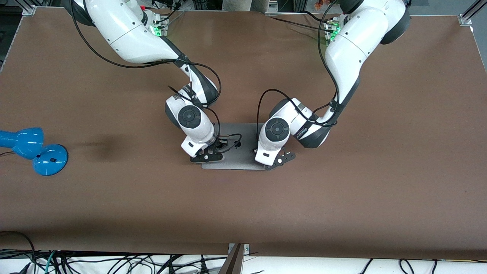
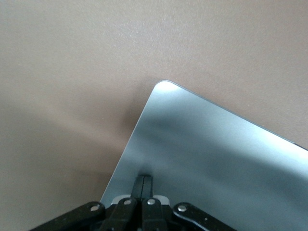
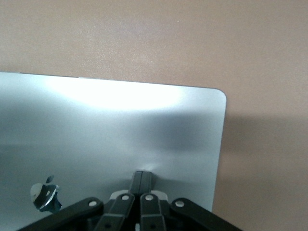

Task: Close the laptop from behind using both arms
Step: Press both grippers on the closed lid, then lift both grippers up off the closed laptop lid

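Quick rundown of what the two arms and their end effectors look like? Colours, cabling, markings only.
Both arms have glossy white shells with dark grey joint bands and a round dark cap on the wrist housing. Black cables loop loosely along each. Green lights glow at both bases. The left end effector and right end effector are black two-finger linkages with silver pivot screws; the fingers are slim black bars. The left forearm carries small lettering, unreadable here.

laptop [image 1: 237,152] shut flat | left gripper [image 1: 279,161], right gripper [image 1: 207,156] on lid | blue lamp [image 1: 34,150] at right arm's end
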`<move>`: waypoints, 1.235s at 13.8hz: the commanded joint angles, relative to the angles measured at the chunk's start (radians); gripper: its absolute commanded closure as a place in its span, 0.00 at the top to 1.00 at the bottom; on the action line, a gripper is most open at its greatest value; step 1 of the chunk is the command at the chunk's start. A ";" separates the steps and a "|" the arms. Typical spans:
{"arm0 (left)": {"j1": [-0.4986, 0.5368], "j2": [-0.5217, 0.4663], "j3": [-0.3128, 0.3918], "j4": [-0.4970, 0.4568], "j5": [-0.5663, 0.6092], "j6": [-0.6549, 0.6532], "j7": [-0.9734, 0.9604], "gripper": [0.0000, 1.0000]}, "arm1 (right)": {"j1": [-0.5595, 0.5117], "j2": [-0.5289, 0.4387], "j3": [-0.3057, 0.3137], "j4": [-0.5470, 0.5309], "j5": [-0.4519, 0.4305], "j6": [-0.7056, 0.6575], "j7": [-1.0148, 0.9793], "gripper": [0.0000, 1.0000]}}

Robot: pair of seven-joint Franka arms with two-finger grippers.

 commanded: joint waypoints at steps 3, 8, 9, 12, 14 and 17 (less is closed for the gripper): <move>-0.036 0.041 0.025 0.048 0.034 0.023 -0.014 0.00 | 0.027 0.027 -0.024 -0.003 -0.023 0.035 -0.010 0.00; -0.019 0.020 0.024 0.048 0.026 0.005 -0.012 0.51 | 0.055 0.036 -0.067 0.000 -0.021 0.044 -0.023 0.00; -0.009 0.007 0.023 0.048 0.026 -0.023 -0.012 0.62 | 0.053 0.036 -0.067 0.007 -0.014 0.037 -0.023 0.00; 0.022 -0.066 0.012 0.048 0.023 -0.113 0.014 0.93 | 0.044 0.022 -0.062 0.028 0.023 -0.043 -0.021 0.00; 0.033 -0.114 0.011 0.043 0.020 -0.185 0.052 1.00 | 0.044 0.011 -0.061 0.109 0.081 -0.202 -0.021 0.00; 0.064 -0.180 -0.024 0.023 0.006 -0.219 0.071 1.00 | 0.044 -0.039 -0.059 0.158 0.136 -0.331 -0.021 0.00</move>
